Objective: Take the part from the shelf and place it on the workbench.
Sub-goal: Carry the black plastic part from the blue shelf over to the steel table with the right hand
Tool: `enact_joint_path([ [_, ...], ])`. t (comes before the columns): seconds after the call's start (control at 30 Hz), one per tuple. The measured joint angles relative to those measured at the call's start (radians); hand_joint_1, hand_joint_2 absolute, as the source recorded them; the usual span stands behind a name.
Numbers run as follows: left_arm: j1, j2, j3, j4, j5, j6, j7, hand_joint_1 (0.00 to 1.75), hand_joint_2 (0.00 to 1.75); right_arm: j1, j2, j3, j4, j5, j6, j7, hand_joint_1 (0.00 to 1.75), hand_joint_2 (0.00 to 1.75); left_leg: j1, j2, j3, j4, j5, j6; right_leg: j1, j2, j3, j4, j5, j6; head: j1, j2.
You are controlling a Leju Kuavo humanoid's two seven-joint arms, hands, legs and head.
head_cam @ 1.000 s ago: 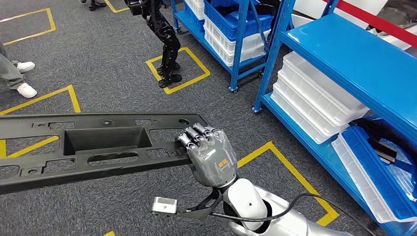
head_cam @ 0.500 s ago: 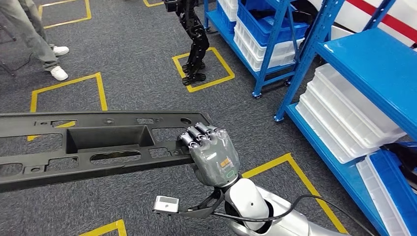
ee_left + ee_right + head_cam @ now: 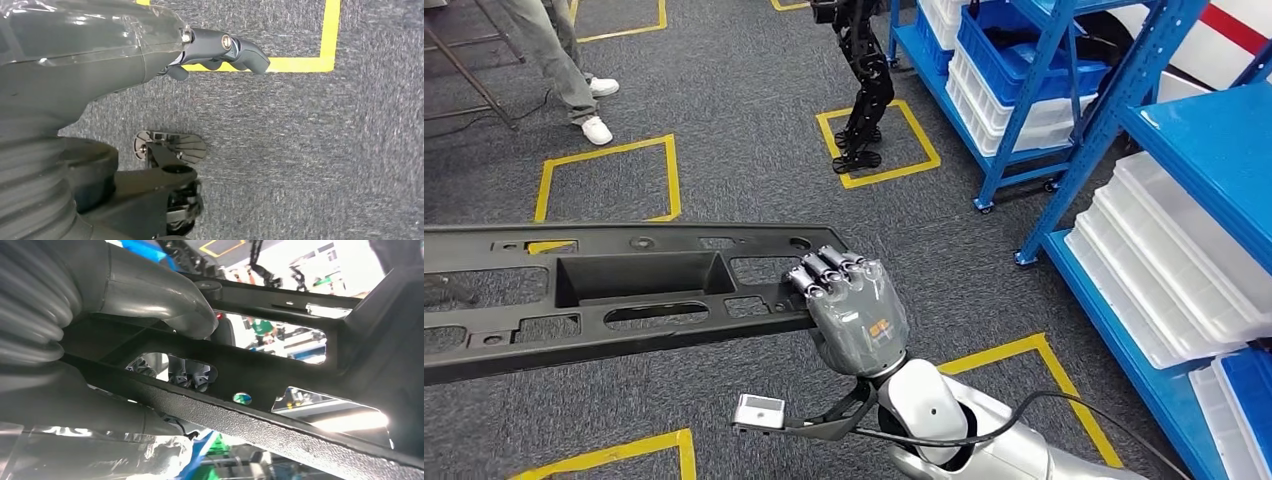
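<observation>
My right hand (image 3: 856,318) is clamped on the right end of the part (image 3: 614,295), a long black plastic panel w/ a rectangular recess and several cutouts. Fingers (image 3: 826,272) curl over its top face near the far edge; from the right wrist view the thumb (image 3: 150,292) presses the underside and the fingertips (image 3: 192,376) poke through a slot, so it's a real grip. The part is up in the air, roughly level, stretching from my hand off toward my left, above grey carpet floor (image 3: 724,130) marked w/ yellow tape squares (image 3: 879,140). My left hand (image 3: 220,50) hangs low over the carpet by a yellow tape line; fingers curled in, nothing in them. Blue shelf racks (image 3: 1084,110) stand on my right w/ white bins (image 3: 1174,250) stacked on the low level and a blue bin (image 3: 1009,45) higher up farther off. A black legged robot (image 3: 864,85) stands in a tape square ahead, just beside the far rack. A person's legs in grey trousers and white shoes (image 3: 596,128) are at the far left, well apart from me. Small white camera module (image 3: 759,412) sits on a bracket at my right wrist, cable (image 3: 1024,410) looping back along the silver forearm.
</observation>
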Motion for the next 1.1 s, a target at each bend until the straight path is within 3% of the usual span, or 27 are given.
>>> enact_joint_path([
  [0.07, 0.003, 0.001, 0.0, 0.0, 0.0, 0.0, -0.001, 0.0, 1.75, 0.0, 0.0, -0.002, 0.0, 0.004, -0.001, 0.006, 1.75, 1.75, -0.001, -0.019, 0.002, -0.007, 0.002, 0.008, 0.001, -0.014, 0.007, -0.005, -0.004, 0.009, 0.0, 0.0],
  [0.13, 0.005, 0.002, 0.0, 0.0, 0.0, 0.001, -0.002, 0.0, 1.75, 0.001, 0.0, -0.008, 0.0, 0.011, -0.003, 0.014, 1.75, 1.75, 0.004, -0.037, 0.011, -0.022, 0.008, 0.02, -0.002, 0.013, 0.004, 0.019, -0.026, 0.019, 0.001, 0.0],
  [0.17, 0.005, 0.002, 0.0, 0.0, 0.0, 0.001, -0.002, 0.0, 1.75, 0.002, -0.001, -0.012, -0.001, 0.014, -0.004, 0.018, 1.75, 1.75, 0.007, -0.046, 0.017, -0.029, 0.01, 0.026, -0.003, 0.039, -0.013, 0.059, -0.051, 0.022, 0.002, 0.0],
  [0.23, 0.005, 0.002, 0.0, 0.0, 0.0, 0.002, -0.002, 0.0, 1.75, 0.007, -0.002, -0.019, -0.001, 0.017, -0.005, 0.021, 1.75, 1.75, 0.007, -0.064, 0.019, -0.031, 0.011, 0.032, -0.004, 0.086, -0.076, 0.185, -0.11, 0.023, 0.006, 0.0],
  [0.27, 0.005, 0.002, 0.0, 0.0, 0.0, 0.002, -0.002, 0.0, 1.75, 0.01, -0.003, -0.021, 0.0, 0.017, -0.006, 0.023, 1.75, 1.75, 0.007, -0.075, 0.019, -0.03, 0.01, 0.033, -0.004, 0.093, -0.109, 0.245, -0.129, 0.023, 0.008, 0.0],
  [0.3, 0.005, 0.002, 0.0, 0.0, 0.0, 0.002, -0.002, 0.0, 1.75, 0.014, -0.004, -0.023, 0.0, 0.017, -0.006, 0.023, 1.75, 1.75, 0.006, -0.087, 0.019, -0.03, 0.009, 0.034, -0.004, 0.096, -0.13, 0.276, -0.129, 0.024, 0.008, 0.0],
  [0.37, 0.006, 0.002, 0.0, 0.0, 0.0, 0.002, -0.002, 0.0, 1.75, 0.018, -0.005, -0.027, 0.0, 0.017, -0.006, 0.023, 1.75, 1.75, 0.008, -0.113, 0.02, -0.025, 0.007, 0.032, -0.008, 0.101, -0.123, 0.231, -0.071, 0.025, 0.009, 0.0],
  [0.43, 0.005, 0.002, 0.001, 0.0, 0.0, 0.002, -0.002, 0.0, 1.75, 0.019, -0.006, -0.03, 0.0, 0.017, -0.006, 0.023, 1.75, 1.75, 0.009, -0.139, 0.016, -0.012, 0.0, 0.023, -0.015, 0.136, -0.072, 0.1, 0.003, 0.025, 0.011, 0.0],
  [0.47, 0.004, 0.002, 0.001, 0.0, 0.0, 0.002, -0.002, 0.0, 1.75, 0.02, -0.006, -0.031, -0.001, 0.018, -0.007, 0.023, 1.75, 1.75, 0.009, -0.15, 0.011, -0.004, -0.003, 0.018, -0.018, 0.156, -0.056, 0.055, 0.019, 0.023, 0.011, 0.0],
  [0.53, 0.005, 0.003, 0.001, 0.0, 0.0, 0.002, -0.003, 0.0, 1.75, 0.022, -0.006, -0.033, -0.001, 0.018, -0.008, 0.024, 1.75, 1.75, 0.012, -0.171, -0.002, 0.005, -0.004, 0.006, -0.017, 0.176, -0.045, 0.025, 0.02, 0.015, 0.01, 0.0],
  [0.6, 0.008, 0.004, 0.001, 0.0, 0.0, 0.002, -0.003, 0.0, 1.75, 0.023, -0.007, -0.034, -0.002, 0.018, -0.008, 0.024, 1.75, 1.75, 0.015, -0.176, -0.005, 0.008, -0.005, -0.004, -0.015, 0.154, -0.041, 0.02, 0.021, 0.002, 0.009, 0.0],
  [0.63, 0.009, 0.004, 0.001, 0.001, 0.0, 0.003, -0.003, 0.0, 1.75, 0.023, -0.007, -0.034, -0.002, 0.018, -0.008, 0.024, 1.75, 1.75, 0.014, -0.157, -0.01, 0.022, -0.014, -0.009, -0.014, 0.142, -0.037, 0.017, 0.023, -0.004, 0.006, 0.0],
  [0.67, 0.009, 0.005, 0.001, 0.001, 0.0, 0.003, -0.003, 0.0, 1.75, 0.024, -0.007, -0.034, -0.002, 0.018, -0.009, 0.024, 1.75, 1.75, 0.012, -0.129, -0.023, 0.054, -0.033, -0.014, -0.015, 0.128, -0.033, 0.013, 0.023, -0.009, 0.002, 0.0],
  [0.73, 0.007, 0.005, 0.001, 0.001, 0.0, 0.003, -0.003, 0.0, 1.75, 0.026, -0.007, -0.035, -0.002, 0.018, -0.009, 0.024, 1.75, 1.75, 0.011, -0.077, -0.077, 0.17, -0.09, -0.022, -0.01, 0.099, -0.027, 0.011, 0.02, -0.016, -0.005, 0.0],
  [0.8, 0.009, 0.005, 0.001, 0.001, 0.0, 0.003, -0.003, 0.0, 1.75, 0.029, -0.008, -0.035, -0.002, 0.018, -0.008, 0.024, 1.75, 1.75, 0.014, -0.065, -0.131, 0.274, -0.124, -0.024, -0.006, 0.072, -0.024, 0.012, 0.016, -0.02, -0.005, 0.0],
  [0.83, 0.011, 0.005, 0.001, 0.002, 0.0, 0.003, -0.003, 0.0, 1.75, 0.029, -0.008, -0.035, -0.002, 0.018, -0.008, 0.023, 1.75, 1.75, 0.015, -0.063, -0.136, 0.282, -0.116, -0.023, -0.005, 0.059, -0.023, 0.012, 0.013, -0.02, -0.006, 0.0],
  [0.9, 0.013, 0.005, 0.002, 0.002, 0.0, 0.004, -0.004, 0.0, 1.75, 0.03, -0.008, -0.036, -0.002, 0.018, -0.008, 0.023, 1.75, 1.75, 0.014, -0.055, -0.088, 0.183, -0.054, -0.015, -0.003, 0.038, -0.015, 0.012, 0.007, -0.019, -0.006, 0.0],
  [0.97, 0.013, 0.005, 0.002, 0.002, 0.0, 0.005, -0.007, 0.0, 1.75, 0.03, -0.008, -0.036, -0.002, 0.018, -0.008, 0.023, 1.75, 1.75, 0.004, -0.024, -0.023, 0.053, -0.006, -0.003, -0.001, 0.02, -0.006, 0.011, -0.001, -0.013, -0.005, 0.0],
  [1.03, 0.014, 0.005, 0.002, 0.002, 0.0, 0.006, -0.011, 0.0, 1.75, 0.03, -0.008, -0.038, -0.002, 0.019, -0.008, 0.023, 1.75, 1.75, -0.007, -0.011, -0.003, 0.006, 0.001, 0.006, -0.001, 0.006, -0.001, 0.008, -0.006, -0.005, -0.005, 0.0],
  [1.1, 0.017, 0.006, 0.003, 0.002, 0.0, 0.006, -0.014, 0.0, 1.75, 0.031, -0.008, -0.041, -0.002, 0.021, -0.009, 0.023, 1.75, 1.75, -0.007, -0.028, 0.0, -0.004, 0.004, 0.013, -0.004, -0.001, 0.005, 0.006, -0.011, 0.004, -0.005, 0.0],
])
